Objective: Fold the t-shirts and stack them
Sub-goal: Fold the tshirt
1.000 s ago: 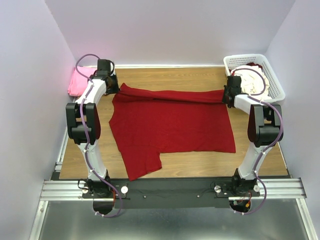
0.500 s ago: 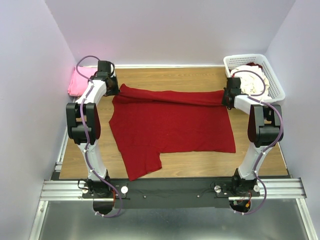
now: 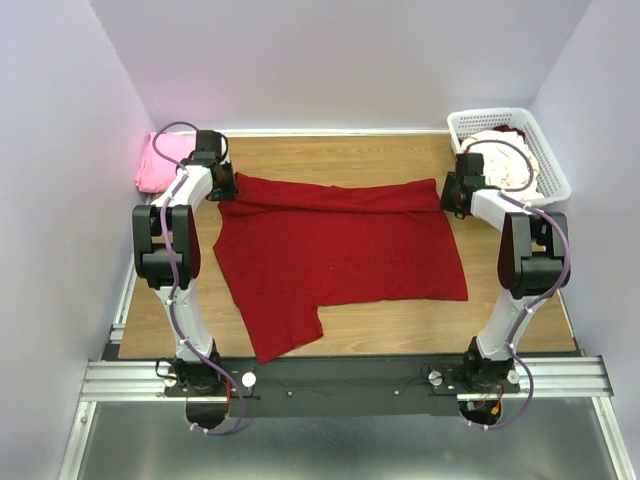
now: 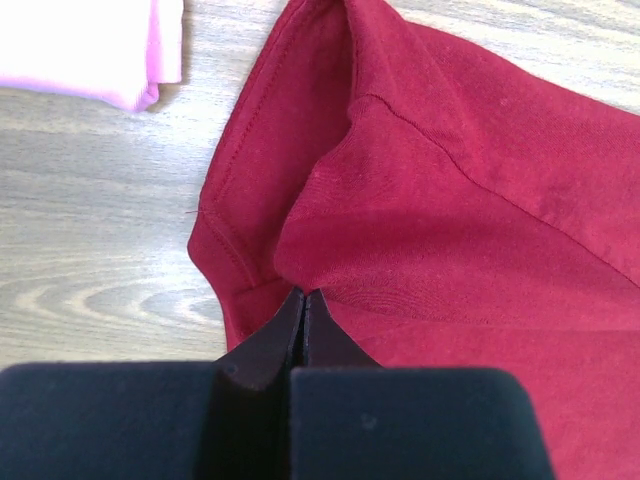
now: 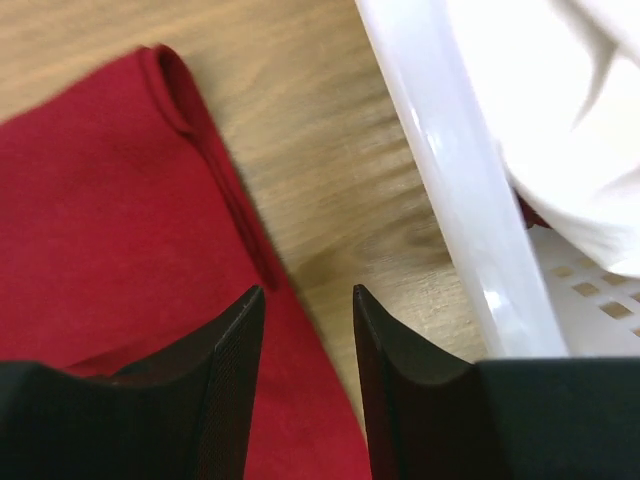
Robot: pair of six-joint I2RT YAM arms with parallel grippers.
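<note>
The left gripper (image 4: 303, 297) pinches the dark red cloth t-shirt (image 4: 450, 250); the right gripper (image 5: 308, 300) gapes empty; lone pulling may skew it

**A robot lab test cell**

I work in a lab booth, not a home. Plain pale walls (image 3: 340, 60) box in my wooden table (image 3: 340, 150) at nine, twelve and three o'clock. At six o'clock my left arm (image 3: 168, 245) and right arm (image 3: 527, 255) are bolted to a bare metal rail (image 3: 130, 378), with purple cables (image 3: 178, 288) looped along them.
</note>
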